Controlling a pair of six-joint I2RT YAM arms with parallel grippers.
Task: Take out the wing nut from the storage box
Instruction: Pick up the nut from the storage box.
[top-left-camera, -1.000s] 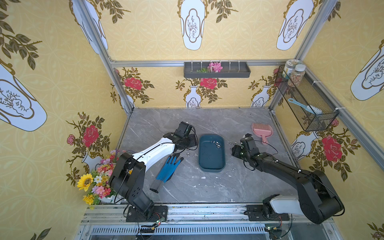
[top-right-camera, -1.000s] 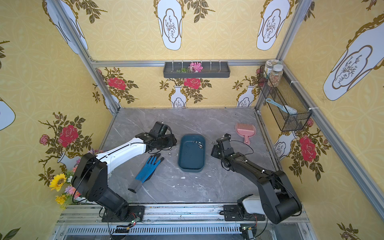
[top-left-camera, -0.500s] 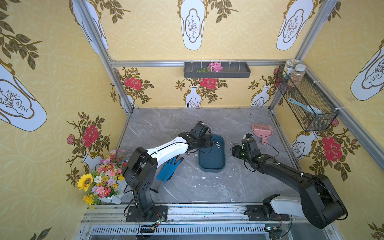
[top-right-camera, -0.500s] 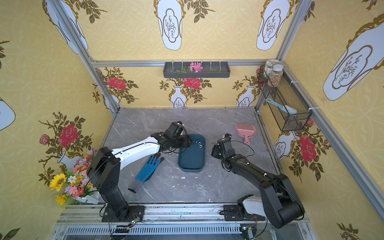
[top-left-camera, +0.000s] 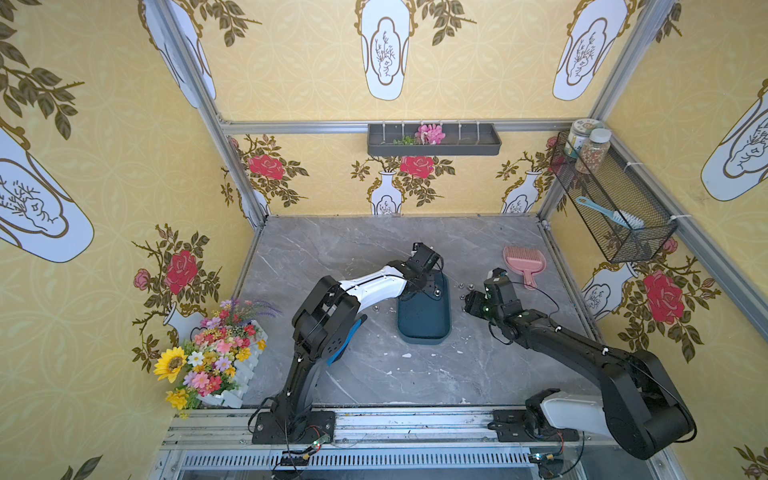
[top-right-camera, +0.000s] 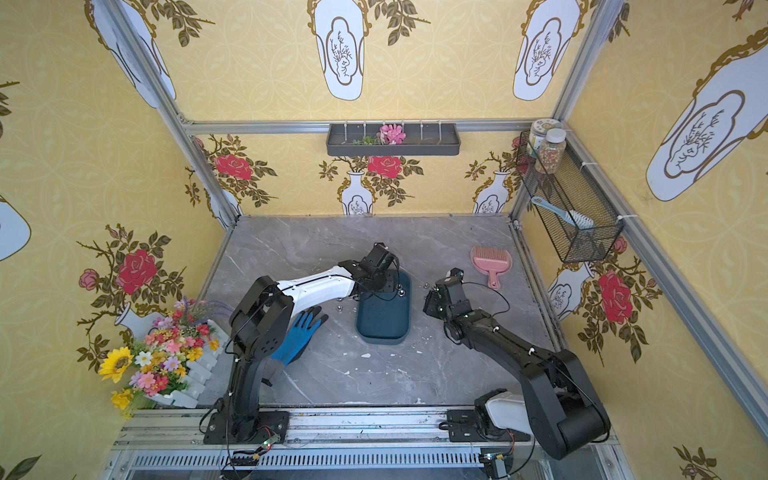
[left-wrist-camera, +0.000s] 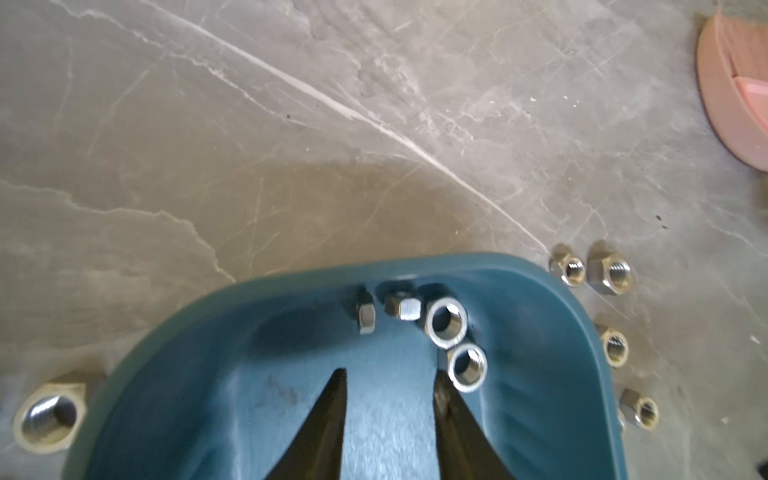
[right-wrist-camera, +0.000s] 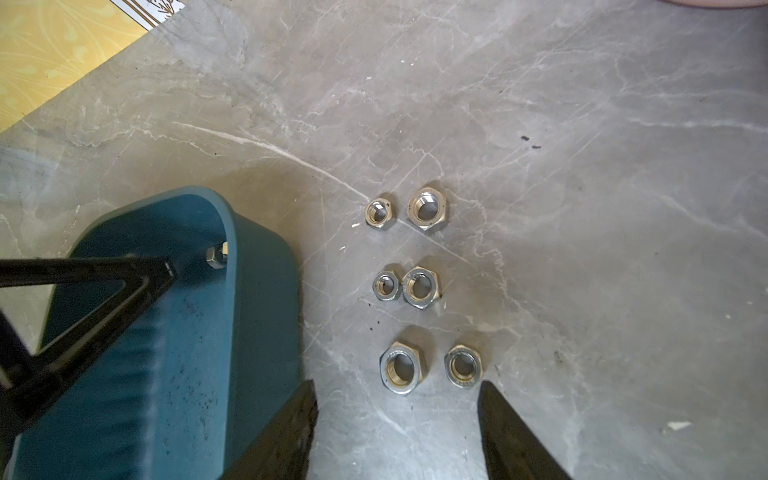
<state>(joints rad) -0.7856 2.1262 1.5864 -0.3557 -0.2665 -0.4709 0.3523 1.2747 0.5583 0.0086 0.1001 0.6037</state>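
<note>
Left hand: narrow, empty, inside box, by nuts
Right hand: wide, empty, low over desk

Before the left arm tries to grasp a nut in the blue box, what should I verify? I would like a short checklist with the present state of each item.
1. The left gripper is above the storage box: ok.
2. Its jaws are apart and empty: ok.
3. A nut sits between them: not ok; the nearest nut lies beside one finger.
4. The target has wings: cannot tell; the four nuts in the box look hexagonal.
5. The right gripper is outside the box and open: ok, near the six nuts on the table.
</note>
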